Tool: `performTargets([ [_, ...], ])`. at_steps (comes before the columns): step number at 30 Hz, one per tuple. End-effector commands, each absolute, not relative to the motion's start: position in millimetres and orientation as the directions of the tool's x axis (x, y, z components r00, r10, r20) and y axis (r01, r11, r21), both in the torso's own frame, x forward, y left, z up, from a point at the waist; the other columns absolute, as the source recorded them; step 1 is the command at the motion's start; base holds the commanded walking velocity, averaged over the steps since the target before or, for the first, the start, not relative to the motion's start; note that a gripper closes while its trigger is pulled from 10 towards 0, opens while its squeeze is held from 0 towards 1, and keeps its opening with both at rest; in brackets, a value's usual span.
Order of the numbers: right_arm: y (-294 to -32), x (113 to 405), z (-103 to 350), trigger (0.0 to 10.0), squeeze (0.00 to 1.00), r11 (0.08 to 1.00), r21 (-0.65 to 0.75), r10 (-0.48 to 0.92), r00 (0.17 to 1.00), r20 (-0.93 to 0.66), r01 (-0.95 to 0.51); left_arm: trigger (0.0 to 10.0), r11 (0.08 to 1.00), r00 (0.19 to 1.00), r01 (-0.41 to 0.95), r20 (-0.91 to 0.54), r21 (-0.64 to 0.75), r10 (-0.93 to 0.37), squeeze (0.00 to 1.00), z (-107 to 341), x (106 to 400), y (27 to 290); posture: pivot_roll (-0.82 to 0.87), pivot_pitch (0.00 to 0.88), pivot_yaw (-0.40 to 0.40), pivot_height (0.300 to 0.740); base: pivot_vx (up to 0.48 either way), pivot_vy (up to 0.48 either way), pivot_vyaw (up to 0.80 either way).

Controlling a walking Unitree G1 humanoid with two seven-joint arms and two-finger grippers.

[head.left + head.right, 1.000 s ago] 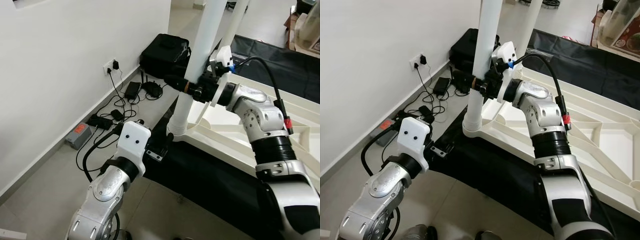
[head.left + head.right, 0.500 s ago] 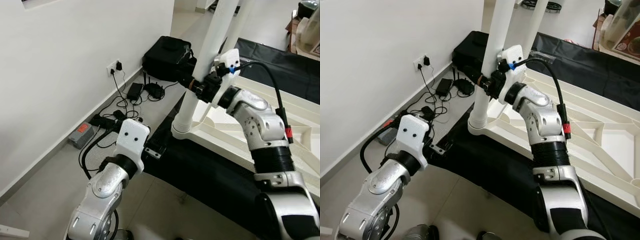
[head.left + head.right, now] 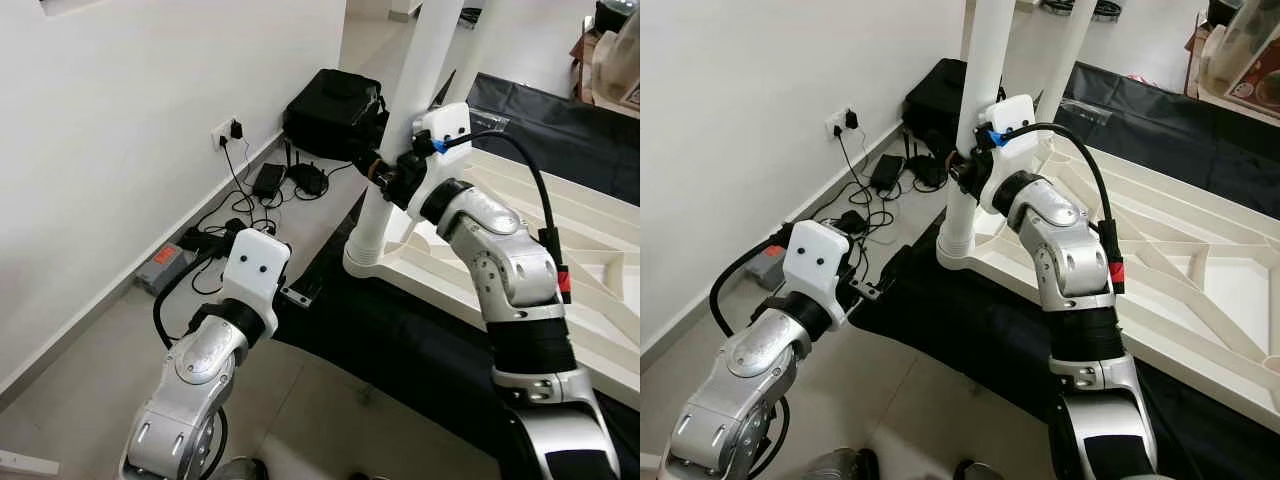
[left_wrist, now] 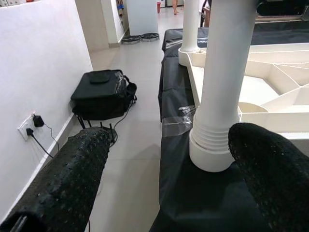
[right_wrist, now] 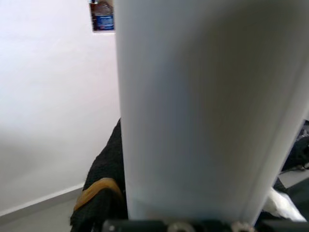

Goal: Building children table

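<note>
Two white plastic tube legs stand upright from the upside-down white plastic children's table top, which lies ribbed side up on a black cloth spread on a raised work table. Near leg sits in the corner socket of the table top, threaded collar at its base visible in the left wrist view. Second leg is further back along the same edge.

Right gripper is raised to the near leg about mid-height, black fingers wrapped on the tube; right wrist view is pressed right up against the white tube, so looks clamped on it, though the far finger is hidden.

Left gripper is low, near the cloth edge beside the leg base, its textured black fingers spread wide apart, holding nothing, not touching the leg.

Against the white wall: black bag, wall socket with plugs, tangle of black cables and adapters on the floor.
</note>
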State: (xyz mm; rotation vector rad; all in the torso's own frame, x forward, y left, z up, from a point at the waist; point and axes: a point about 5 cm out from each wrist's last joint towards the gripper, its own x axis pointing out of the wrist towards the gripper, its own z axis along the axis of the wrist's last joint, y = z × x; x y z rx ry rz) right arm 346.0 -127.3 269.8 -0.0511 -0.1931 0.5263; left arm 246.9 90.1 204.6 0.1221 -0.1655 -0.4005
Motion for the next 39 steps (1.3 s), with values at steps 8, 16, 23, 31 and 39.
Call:
performTargets([
  [8,-146,351,241,10.0,0.0,0.964,-0.053,0.262,0.964,0.054,-0.259,10.0,0.912,0.909,0.379,0.123,0.156,-0.399,0.0,200,248,88,0.13,0.183,-0.068,0.74,0.0,0.0,0.0],
  [16,-145,349,243,10.0,0.0,0.975,-0.087,0.212,0.975,0.067,-0.206,10.0,0.913,0.911,0.372,0.126,0.165,-0.394,0.0,201,251,91,0.13,0.183,-0.07,0.74,0.0,0.0,0.0],
  [23,-139,345,238,10.0,0.0,0.982,-0.124,0.153,0.986,0.059,-0.145,10.0,0.918,0.915,0.355,0.135,0.177,-0.38,0.0,203,255,95,0.13,0.186,-0.067,0.74,0.0,0.0,0.0],
  [31,-139,341,232,10.0,0.0,0.995,-0.102,0.028,0.998,0.051,-0.023,10.0,0.921,0.918,0.344,0.141,0.18,-0.371,0.0,204,257,98,0.13,0.188,-0.071,0.74,0.0,0.0,0.0],
  [39,-144,342,226,10.0,0.0,0.995,-0.003,-0.104,0.994,0.019,0.105,10.0,0.922,0.918,0.342,0.143,0.182,-0.369,0.0,205,258,99,0.13,0.186,-0.079,0.74,0.0,0.0,0.0],
])
